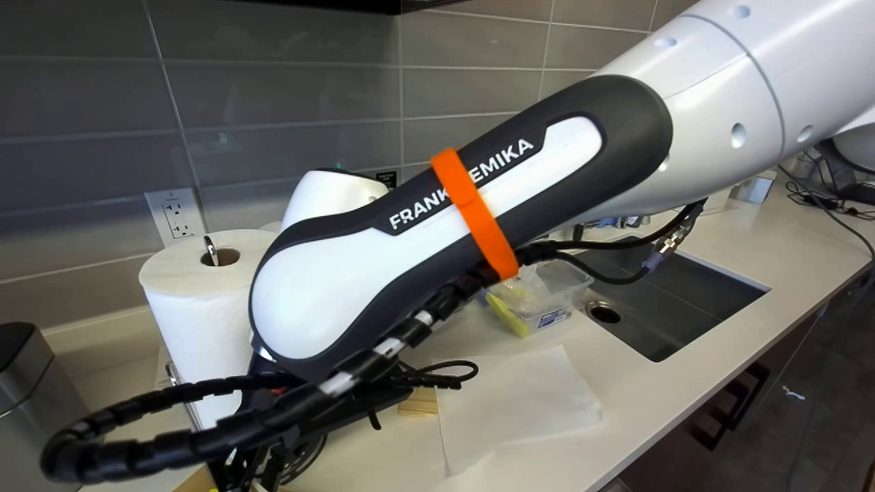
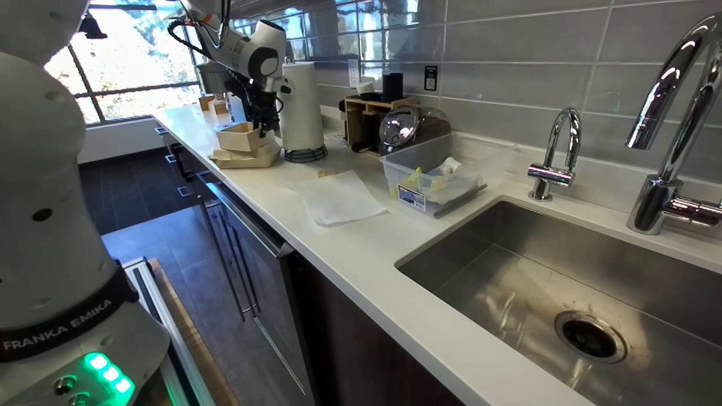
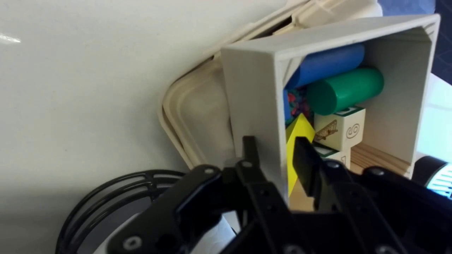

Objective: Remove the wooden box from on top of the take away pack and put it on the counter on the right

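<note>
In wrist view, my gripper [image 3: 276, 148] gapes partway astride the wooden box's [image 3: 251, 102] wall, apparently unclamped; take away pack [image 3: 203, 109] beneath, nine o'clock.

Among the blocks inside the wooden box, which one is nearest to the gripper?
The yellow pointed block: of these, only it shows between the fingers of the gripper. The green cylinder, blue cylinder and printed cubes lie farther off.
</note>
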